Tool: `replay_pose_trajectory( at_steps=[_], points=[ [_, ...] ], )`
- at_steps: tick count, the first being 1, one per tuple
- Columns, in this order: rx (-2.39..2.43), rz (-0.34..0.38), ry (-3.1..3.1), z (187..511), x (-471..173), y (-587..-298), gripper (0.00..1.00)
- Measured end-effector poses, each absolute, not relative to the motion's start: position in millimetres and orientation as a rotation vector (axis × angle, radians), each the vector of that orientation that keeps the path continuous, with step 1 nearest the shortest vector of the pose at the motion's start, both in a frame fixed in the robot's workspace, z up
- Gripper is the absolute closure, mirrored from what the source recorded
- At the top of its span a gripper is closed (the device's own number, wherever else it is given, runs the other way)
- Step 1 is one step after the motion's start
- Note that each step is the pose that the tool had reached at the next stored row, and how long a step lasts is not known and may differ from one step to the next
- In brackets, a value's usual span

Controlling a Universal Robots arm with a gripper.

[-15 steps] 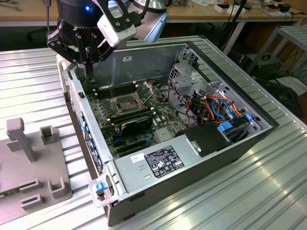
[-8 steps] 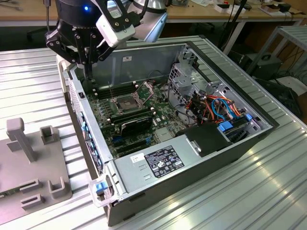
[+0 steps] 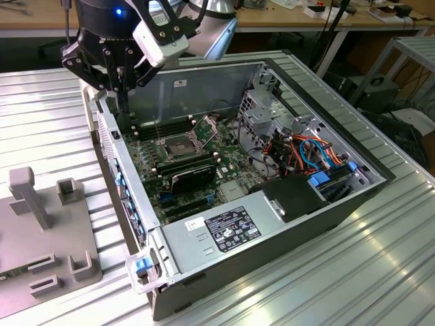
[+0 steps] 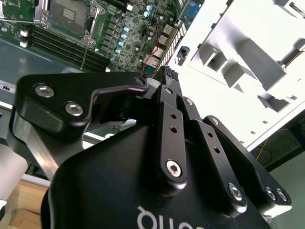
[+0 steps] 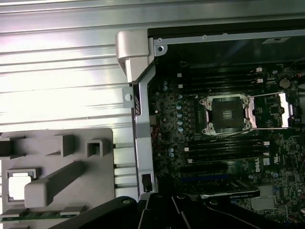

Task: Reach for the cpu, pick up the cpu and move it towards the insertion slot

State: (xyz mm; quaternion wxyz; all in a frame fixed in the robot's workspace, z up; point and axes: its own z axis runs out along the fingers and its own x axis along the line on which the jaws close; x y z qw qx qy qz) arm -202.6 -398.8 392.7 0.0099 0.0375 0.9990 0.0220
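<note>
The cpu [image 5: 19, 185] is a pale square plate lying in a holder on the grey fixture plate [image 5: 57, 143] beside the computer case, seen in the first wrist view. The insertion slot [image 3: 175, 144] sits on the motherboard with its dark centre bare and its metal retention frame [image 3: 206, 126] swung up. The slot also shows in the first wrist view [image 5: 227, 114] and the second wrist view [image 4: 70, 14]. My gripper [image 3: 119, 92] hangs above the case's rear corner on the exterior view's left, apart from both cpu and slot. Its black links [image 4: 167, 76] hold nothing that I can see.
The open computer case [image 3: 319, 210] holds memory slots [image 3: 178, 163], a black shrouded card [image 3: 192, 178], drive cages and coloured cables [image 3: 306, 153]. The grey fixture plate [image 3: 41, 231] with upright posts lies on the ribbed metal table [image 3: 340, 285] at the exterior view's left.
</note>
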Motion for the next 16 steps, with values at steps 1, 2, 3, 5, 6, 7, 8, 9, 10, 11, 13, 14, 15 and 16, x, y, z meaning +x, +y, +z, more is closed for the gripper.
replay_pose_trajectory(
  at_steps=[1,2,3,5,6,7,8,9,10,11,13,14,15,16],
  points=[
    [0.117,0.069,3.119,392.7,-203.0,-398.8,0.89],
    [0.117,0.069,3.119,392.7,-203.3,-398.8,0.89],
    [0.117,0.069,3.119,392.7,-203.7,-398.9,0.89],
    [0.117,0.069,3.119,392.7,-204.4,-398.8,0.89],
    [0.117,0.069,3.119,392.7,-204.7,-398.9,0.89],
    [0.117,0.069,3.119,392.7,-205.0,-398.9,0.89],
    [0.117,0.069,3.119,392.7,-205.2,-398.9,0.89],
    [0.117,0.069,3.119,392.7,-205.7,-398.9,0.89],
    [0.117,0.069,3.119,392.7,-205.9,-398.8,0.89],
    [0.117,0.069,3.119,392.7,-206.2,-398.8,0.89],
    [0.117,0.069,3.119,392.7,-206.8,-398.9,0.89],
    [0.117,0.069,3.119,392.7,-207.4,-398.9,0.89],
    [0.117,0.069,3.119,392.7,-207.7,-398.8,0.89],
    [0.117,0.069,3.119,392.7,-208.0,-398.8,0.89]
  ],
)
